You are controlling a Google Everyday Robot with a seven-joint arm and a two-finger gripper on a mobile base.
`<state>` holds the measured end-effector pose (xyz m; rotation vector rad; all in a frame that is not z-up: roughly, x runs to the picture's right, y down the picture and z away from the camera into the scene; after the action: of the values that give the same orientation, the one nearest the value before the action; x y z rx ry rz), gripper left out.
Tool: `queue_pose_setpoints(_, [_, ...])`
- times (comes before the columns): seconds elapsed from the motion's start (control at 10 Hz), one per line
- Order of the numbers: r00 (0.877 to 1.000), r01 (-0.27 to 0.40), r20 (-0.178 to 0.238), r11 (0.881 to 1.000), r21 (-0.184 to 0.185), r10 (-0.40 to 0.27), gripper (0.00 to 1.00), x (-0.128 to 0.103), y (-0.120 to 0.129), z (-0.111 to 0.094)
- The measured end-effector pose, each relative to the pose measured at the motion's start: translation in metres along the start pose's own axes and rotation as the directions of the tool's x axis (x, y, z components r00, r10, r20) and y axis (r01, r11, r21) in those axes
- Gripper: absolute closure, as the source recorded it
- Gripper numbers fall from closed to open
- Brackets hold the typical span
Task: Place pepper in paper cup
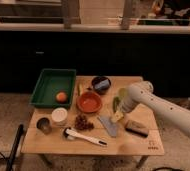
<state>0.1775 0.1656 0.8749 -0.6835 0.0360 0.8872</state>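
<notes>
The hand (117, 116) hangs low over the worktop (133, 146) at the end of the white arm; whether it is clenched or released cannot be told. The pepper (115, 104) shows as a dark green sliver just behind the hand, beside the yellow-green cup (122, 93); whether the hand touches it is unclear. The paper cup (59, 116) stands well apart from the hand, toward the picture's left, left of the orange bowl (89, 102). A grey-blue object (108, 125) lies just beside the hand.
</notes>
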Motion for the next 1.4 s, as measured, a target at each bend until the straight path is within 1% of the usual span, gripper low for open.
queue_pose_setpoints(0.1, [1.0, -0.016, 0.017, 1.0, 0.012, 0.016, 0.2, -0.007, 0.003, 0.001])
queue_pose_setpoints(0.3, [0.998, -0.055, 0.04, 0.998, 0.026, 0.054, 0.2, -0.011, 0.003, 0.0])
queue_pose_setpoints(0.5, [0.992, -0.112, 0.063, 0.993, 0.037, 0.11, 0.2, -0.015, -0.002, -0.002])
queue_pose_setpoints(0.8, [0.974, -0.209, 0.094, 0.977, 0.04, 0.204, 0.2, -0.019, -0.012, 0.0])
queue_pose_setpoints(0.9, [0.969, -0.23, 0.102, 0.972, 0.04, 0.226, 0.2, -0.02, -0.014, 0.001])
queue_pose_setpoints(1.1, [0.96, -0.261, 0.115, 0.964, 0.042, 0.255, 0.2, -0.028, -0.016, 0.009])
queue_pose_setpoints(1.4, [0.954, -0.279, 0.13, 0.959, 0.052, 0.271, 0.2, -0.039, -0.012, 0.016])
